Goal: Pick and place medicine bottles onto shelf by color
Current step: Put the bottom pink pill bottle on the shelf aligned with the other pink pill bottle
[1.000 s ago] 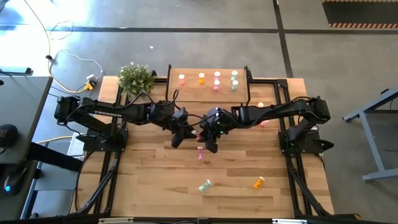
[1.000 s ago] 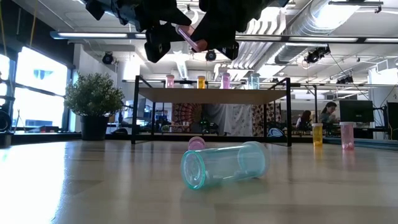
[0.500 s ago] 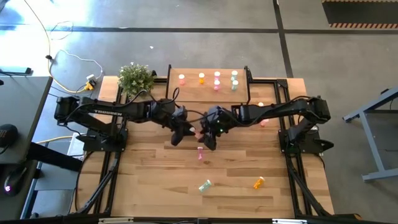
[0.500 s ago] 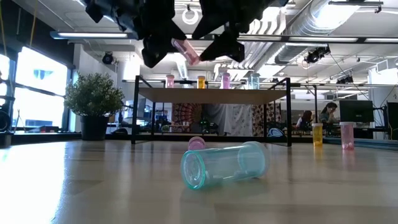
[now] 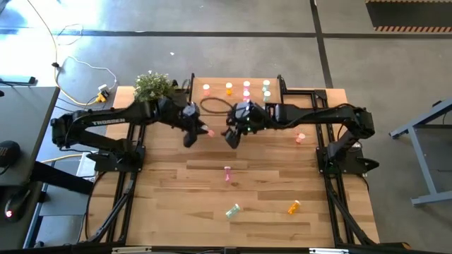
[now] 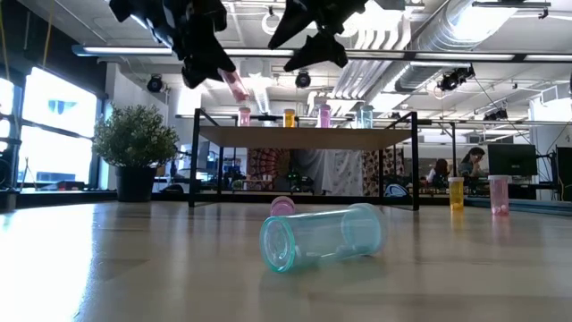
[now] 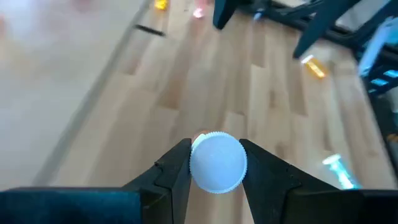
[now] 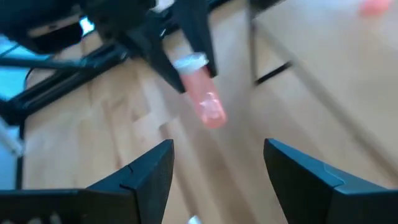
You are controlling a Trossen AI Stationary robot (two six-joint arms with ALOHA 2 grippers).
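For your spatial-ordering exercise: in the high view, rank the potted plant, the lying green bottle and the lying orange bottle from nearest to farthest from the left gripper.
From the left gripper, holding a pink bottle:
1. Potted plant, at the table's back-left corner.
2. Green bottle, lying near the front middle.
3. Orange bottle, lying front right.

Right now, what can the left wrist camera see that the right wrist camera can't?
Only the left wrist view shows the bottle's white cap end-on and a green bottle lying on the table. Only the right wrist view shows the held bottle's side. Both show the left end effector holding the pink bottle.
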